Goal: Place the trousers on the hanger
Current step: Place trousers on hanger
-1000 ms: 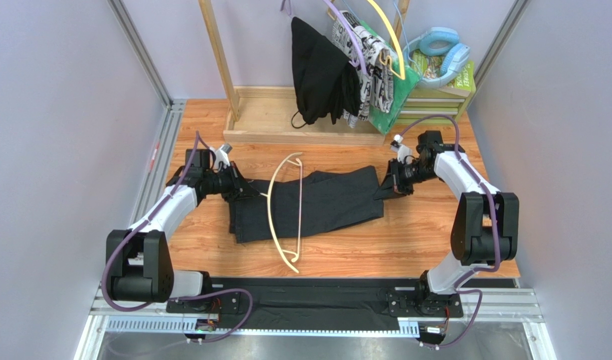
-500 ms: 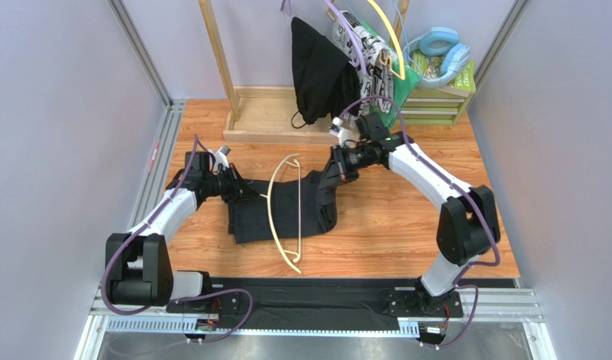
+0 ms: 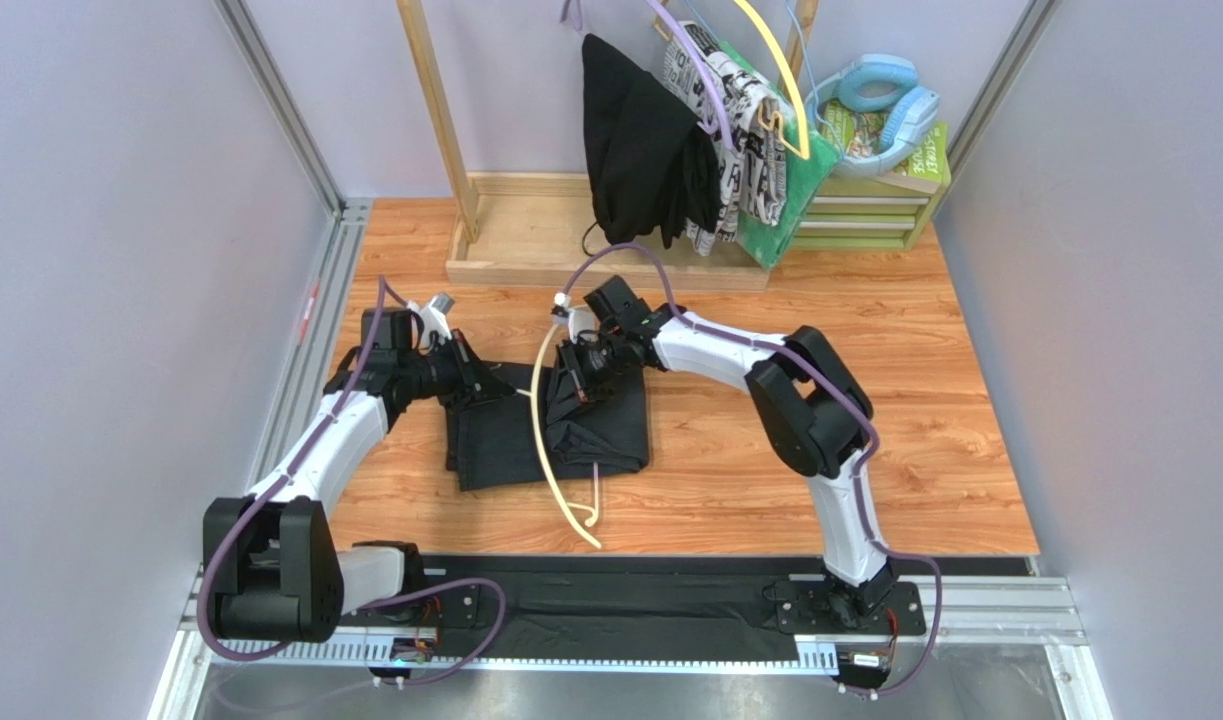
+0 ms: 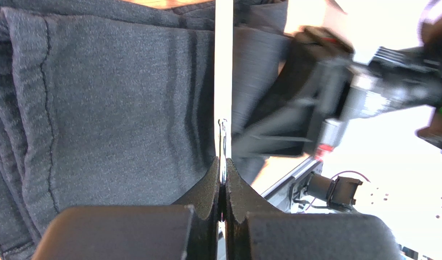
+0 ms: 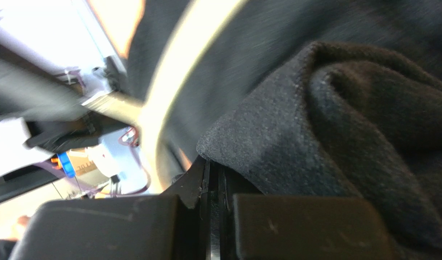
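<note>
- Left pincer clamps the hanger; best to hold it flat and steady.
- Right pincer, closed on the trousers, should draw the fold evenly across the hanger's bar.

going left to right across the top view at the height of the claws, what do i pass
left claw → hanger → right claw. The trousers spread beneath all three, so they have no clear place in the order.
</note>
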Controlling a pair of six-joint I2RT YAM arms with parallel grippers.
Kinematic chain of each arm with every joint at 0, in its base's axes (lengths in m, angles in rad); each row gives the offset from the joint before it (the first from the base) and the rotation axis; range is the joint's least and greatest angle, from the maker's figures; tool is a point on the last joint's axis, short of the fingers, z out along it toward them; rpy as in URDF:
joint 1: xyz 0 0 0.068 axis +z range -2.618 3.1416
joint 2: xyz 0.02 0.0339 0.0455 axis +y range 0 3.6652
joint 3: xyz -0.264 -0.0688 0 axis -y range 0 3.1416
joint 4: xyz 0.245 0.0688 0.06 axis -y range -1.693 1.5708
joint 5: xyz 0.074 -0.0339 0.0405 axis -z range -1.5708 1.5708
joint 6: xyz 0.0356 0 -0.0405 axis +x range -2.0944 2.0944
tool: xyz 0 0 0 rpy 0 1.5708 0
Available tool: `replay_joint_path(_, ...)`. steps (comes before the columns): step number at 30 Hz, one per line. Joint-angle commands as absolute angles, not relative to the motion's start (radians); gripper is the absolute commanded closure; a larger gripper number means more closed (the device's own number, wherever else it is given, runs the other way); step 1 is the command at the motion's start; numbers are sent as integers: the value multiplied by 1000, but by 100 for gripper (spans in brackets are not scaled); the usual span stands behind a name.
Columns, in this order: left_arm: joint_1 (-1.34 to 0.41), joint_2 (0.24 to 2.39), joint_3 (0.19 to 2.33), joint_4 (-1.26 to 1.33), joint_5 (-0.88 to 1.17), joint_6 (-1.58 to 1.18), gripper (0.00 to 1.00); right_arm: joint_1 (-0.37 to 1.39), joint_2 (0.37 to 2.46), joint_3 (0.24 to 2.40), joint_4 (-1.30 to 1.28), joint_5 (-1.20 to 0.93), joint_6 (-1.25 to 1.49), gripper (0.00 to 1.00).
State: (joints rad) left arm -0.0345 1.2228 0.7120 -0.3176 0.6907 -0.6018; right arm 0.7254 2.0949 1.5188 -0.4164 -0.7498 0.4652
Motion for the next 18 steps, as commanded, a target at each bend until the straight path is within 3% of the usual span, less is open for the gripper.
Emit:
replay_joint_path(1, -31, 1164, 698, -291, 727, -637, 100, 719, 2195, 1493, -270, -709, 505, 100)
replay_joint_path(5, -31, 1151, 698, -298, 730, -641, 100, 736, 2263, 1505, -248, -715, 517, 100)
replay_joint_path(16, -29, 1167, 701, -308, 710, -643, 100, 735, 2054, 1663, -563, -726, 299, 47)
replay_joint_path(18, -31, 1172, 704, -302, 712, -644, 100, 732, 2008, 1657, -575, -709, 253, 48)
